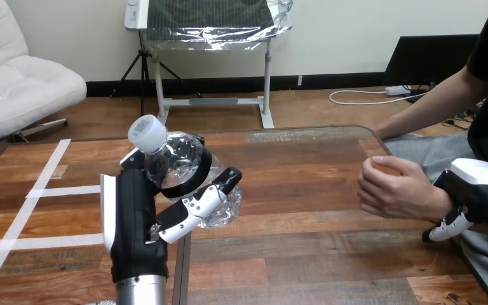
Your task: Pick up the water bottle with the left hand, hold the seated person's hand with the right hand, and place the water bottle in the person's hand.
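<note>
While aloft, water bottle (176, 159) over table (305, 190).

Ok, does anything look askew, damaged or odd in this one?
The water bottle is tilted in the left hand, its white cap leaning toward the view's left, and its lower part looks crumpled. The person's hand is curled, not open to take it. No spill shows.

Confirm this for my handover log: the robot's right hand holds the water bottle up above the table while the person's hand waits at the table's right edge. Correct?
No. The head view shows the left hand, not the right, holding the water bottle up above the table. The person's hand does wait at the table's right edge.
</note>
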